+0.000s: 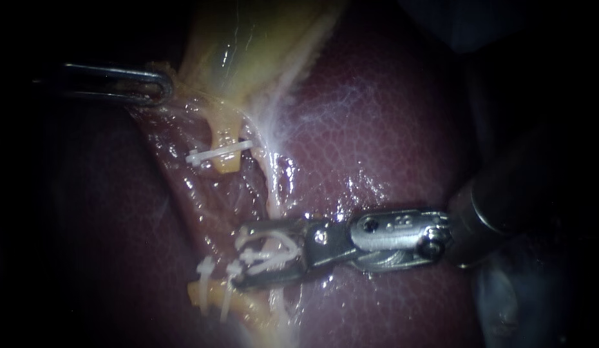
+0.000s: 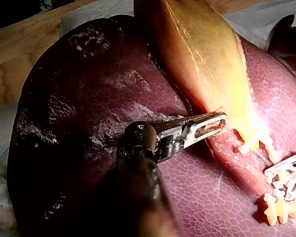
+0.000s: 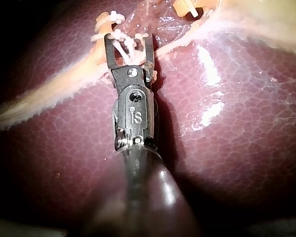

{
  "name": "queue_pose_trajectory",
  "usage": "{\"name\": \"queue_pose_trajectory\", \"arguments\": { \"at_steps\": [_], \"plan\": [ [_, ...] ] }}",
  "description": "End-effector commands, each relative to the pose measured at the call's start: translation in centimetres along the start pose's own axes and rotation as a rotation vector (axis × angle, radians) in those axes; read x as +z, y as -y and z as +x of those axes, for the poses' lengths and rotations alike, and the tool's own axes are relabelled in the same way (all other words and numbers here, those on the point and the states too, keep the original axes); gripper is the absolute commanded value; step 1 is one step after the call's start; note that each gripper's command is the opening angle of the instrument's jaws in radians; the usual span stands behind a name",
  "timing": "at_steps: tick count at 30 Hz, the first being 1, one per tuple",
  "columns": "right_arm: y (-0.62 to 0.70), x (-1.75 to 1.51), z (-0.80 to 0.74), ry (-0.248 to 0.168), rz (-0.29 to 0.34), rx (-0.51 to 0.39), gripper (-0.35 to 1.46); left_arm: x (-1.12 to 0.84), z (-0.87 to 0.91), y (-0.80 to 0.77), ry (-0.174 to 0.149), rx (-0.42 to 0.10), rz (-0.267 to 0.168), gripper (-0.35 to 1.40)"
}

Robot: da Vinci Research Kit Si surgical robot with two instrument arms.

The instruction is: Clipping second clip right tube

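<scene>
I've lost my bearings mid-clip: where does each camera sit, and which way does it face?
Endoscope: close to the liver, facing it; left instrument enters left, right instrument right.
Left wrist: on the left arm, looking along its instrument toward the gallbladder.
Right wrist: on the right arm, looking along its instrument at the tube.
Endoscope and right wrist share the clip the right instrument carries.

Likely lab: liver (image 2: 79, 98) on wooden bench (image 2: 17, 52)
</scene>
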State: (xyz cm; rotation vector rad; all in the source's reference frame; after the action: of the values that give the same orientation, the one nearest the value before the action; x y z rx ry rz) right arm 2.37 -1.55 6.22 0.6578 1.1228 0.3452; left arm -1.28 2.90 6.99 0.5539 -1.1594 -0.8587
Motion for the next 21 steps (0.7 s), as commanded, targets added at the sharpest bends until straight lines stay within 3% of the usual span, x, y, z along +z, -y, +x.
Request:
{"name": "queue_pose_trajectory", "arguments": {
  "at_steps": [1, 8, 16, 21],
  "plan": [
    [0.00, 0.00, 0.01, 0.000, 0.000, 0.000, 0.47, 0.00, 0.00, 0.00, 0.000, 0.000, 0.001, -0.35],
    [0.07, -0.13, 0.11, -0.007, 0.012, 0.011, 0.47, 0.00, 0.00, 0.00, 0.000, 0.000, 0.001, -0.35],
    [0.21, -0.62, 0.39, -0.040, 0.006, 0.064, 0.47, 0.00, 0.00, 0.00, 0.000, 0.000, 0.001, -0.35],
    [0.22, -0.85, 0.45, -0.049, 0.002, 0.102, 0.47, 0.00, 0.00, 0.00, 0.000, 0.000, 0.001, -0.35]
  ]
}}
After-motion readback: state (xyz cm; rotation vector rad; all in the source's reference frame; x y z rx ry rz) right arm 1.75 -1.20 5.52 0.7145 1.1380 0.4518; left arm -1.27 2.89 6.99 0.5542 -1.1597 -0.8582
